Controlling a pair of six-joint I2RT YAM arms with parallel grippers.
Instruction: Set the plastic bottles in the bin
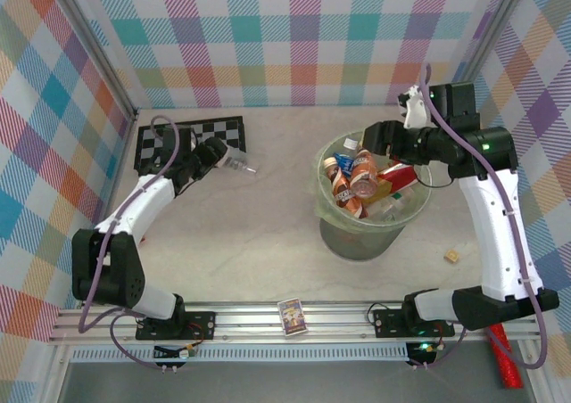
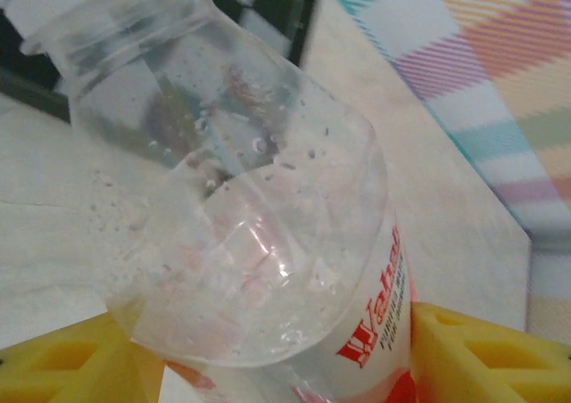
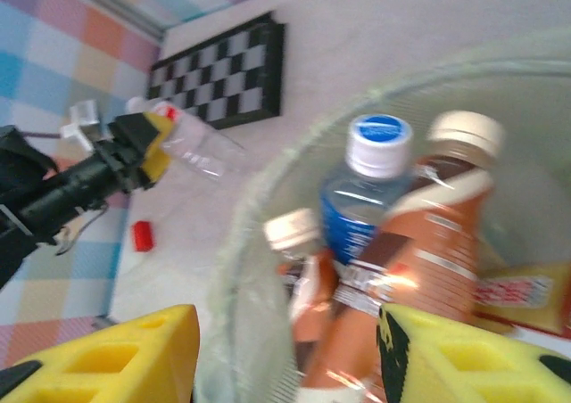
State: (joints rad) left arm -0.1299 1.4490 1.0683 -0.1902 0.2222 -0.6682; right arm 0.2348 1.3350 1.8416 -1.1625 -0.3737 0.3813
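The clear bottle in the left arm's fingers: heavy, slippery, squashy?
Probably light: the clear bottle looks empty apart from droplets. Its thin wall may dent between the yellow fingers. Round and smooth, it could roll if dropped.

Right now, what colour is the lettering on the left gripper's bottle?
Red, on the clear bottle; best in left wrist view.

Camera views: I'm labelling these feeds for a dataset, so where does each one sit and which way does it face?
Top external: above and behind the bases, looking down on the table; both arms show, with left gripper and right gripper.
Left wrist: on the left wrist, looking along its yellow fingers at the clear bottle they clamp.
Right wrist: on the right wrist, looking down into the bin between its open fingers.
Shared: right wrist and top external both show the left arm holding that bottle by the checkerboard.
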